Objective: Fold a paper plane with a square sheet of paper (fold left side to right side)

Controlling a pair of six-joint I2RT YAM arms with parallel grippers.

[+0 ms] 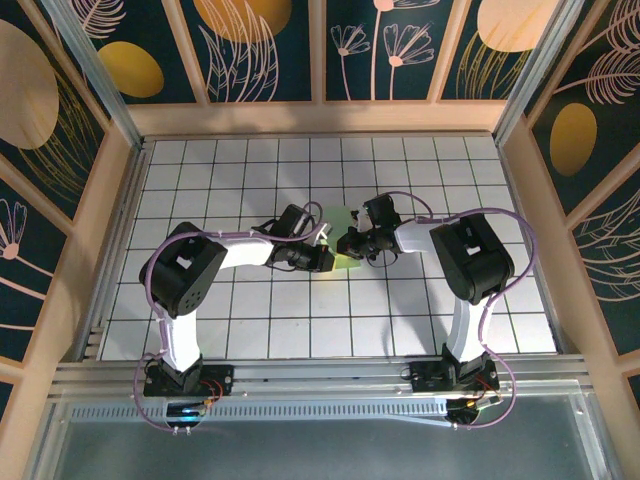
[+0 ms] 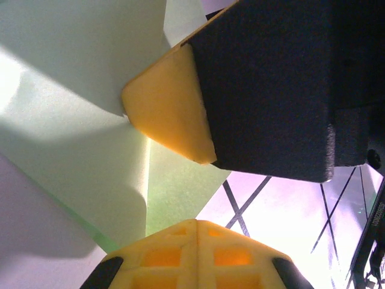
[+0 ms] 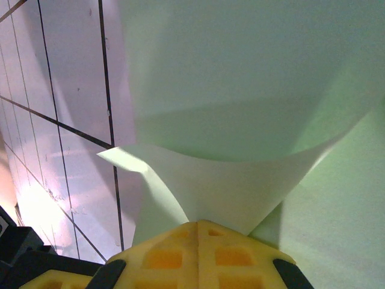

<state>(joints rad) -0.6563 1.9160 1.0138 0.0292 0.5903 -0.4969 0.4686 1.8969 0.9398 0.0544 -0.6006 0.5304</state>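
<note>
**Yellow fingertips closed on a half-raised green sheet**

Closest to the right wrist camera, the right arm's yellow, waffle-patterned fingers (image 3: 198, 256) are pressed together. A raised flap of the pale-green square sheet of thin paper (image 3: 240, 90) curves down into them, so they appear to pinch its edge. The left arm's yellow fingers (image 2: 195, 259) are likewise closed. The sheet reaches their tips, but I cannot tell whether they grip it or only press beside it. In that view a pad of the right fingers sits on the paper just beyond, next to a soft bend. From above, the sheet (image 1: 341, 216) lies at the middle of the white grid-tiled worktop (image 1: 240, 310), largely covered by the two wrists meeting over it.

The step in hand looks like the left-to-right fold, part-way through. To do it well:

- Carry the lifted edge across in a low arc while the other side stays pinned flat.
- Line up the edges and corners before pressing down.
- Press the crease from its middle outward.

Paper this thin is likely to buckle or slide on smooth tiles, so a slow, slack carry is safer than a tight pull.
</note>
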